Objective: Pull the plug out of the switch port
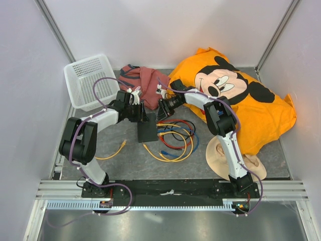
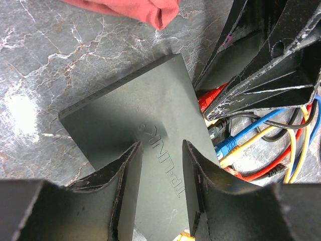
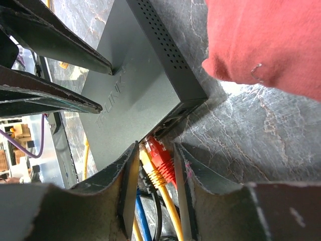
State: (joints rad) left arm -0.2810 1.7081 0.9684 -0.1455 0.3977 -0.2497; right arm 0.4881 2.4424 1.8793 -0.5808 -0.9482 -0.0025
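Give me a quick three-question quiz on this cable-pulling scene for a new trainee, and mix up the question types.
1. True or false: the left gripper has its fingers over the switch top face, not at its sockets.
2. Which plugs lie between the fingers of the right gripper? A green and white; B the red plug and the yellow plug; C purple and orange.
3. Name the white container beyond the left gripper, to its left.

Key: 1 true; 2 B; 3 the basket.
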